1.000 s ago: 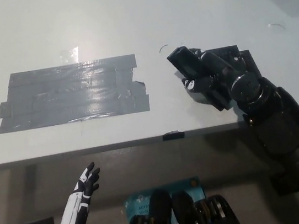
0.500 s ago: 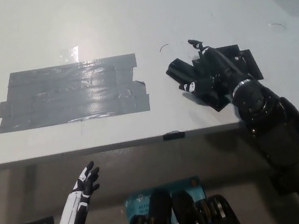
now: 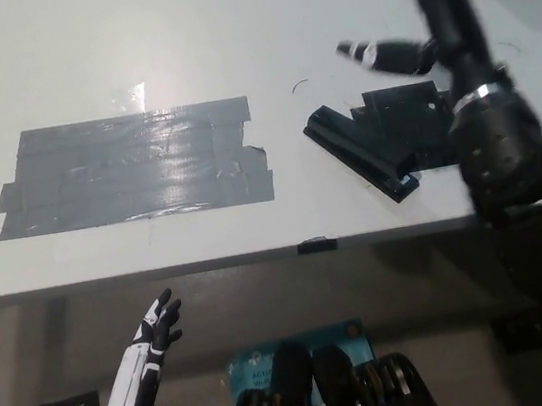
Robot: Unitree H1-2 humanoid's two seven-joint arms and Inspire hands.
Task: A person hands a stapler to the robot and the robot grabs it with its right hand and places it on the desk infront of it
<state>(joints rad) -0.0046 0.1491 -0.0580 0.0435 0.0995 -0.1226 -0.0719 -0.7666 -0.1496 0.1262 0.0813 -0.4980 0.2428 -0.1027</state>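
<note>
**Stapler Down, Right Hand Clear**

The black stapler (image 3: 360,153) lies flat on the white table (image 3: 226,27), just below and to the left of your right hand (image 3: 424,35), apart from it. Your right hand is raised over the table, empty, with the fingers spread. The stapler is long, narrow and dark, angled across the table near its front edge, with black patches (image 3: 411,123) along its right side. A grey tape patch (image 3: 130,169) sits well off to the left of the hand. Your white left hand (image 3: 158,330) rests low beneath the table edge, fingers apart and holding nothing. Judging from this, the placing looks done; draw the arm back high and avoid clipping the stapler.
</note>
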